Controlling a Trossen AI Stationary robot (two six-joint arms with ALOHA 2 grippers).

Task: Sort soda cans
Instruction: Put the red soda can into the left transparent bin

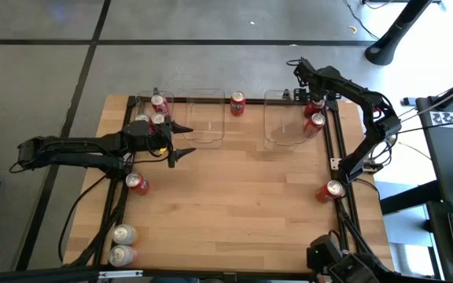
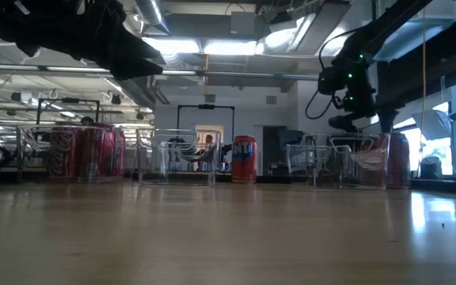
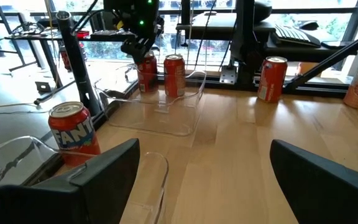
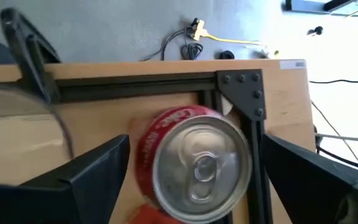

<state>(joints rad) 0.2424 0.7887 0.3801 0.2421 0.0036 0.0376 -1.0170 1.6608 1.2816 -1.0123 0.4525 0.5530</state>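
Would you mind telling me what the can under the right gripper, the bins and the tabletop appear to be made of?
Coke can: looks like metal, with a brushed silver lid, pull tab and glossy red printed body. Bins: clear, probably plastic, since the table shows through their walls. Tabletop: pale wood, with visible plank seams and a light sheen.

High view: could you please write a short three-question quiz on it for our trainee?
1. How many silver cans stand on the table?
2. True or false: the right gripper is shut on a can.
3. Where is the Fanta can? A: inside a bin. B: between the middle bin and the right bin. C: under the left gripper.

Key: 1. Two. 2. False: it is open, above a red can beside the right bin. 3. B.
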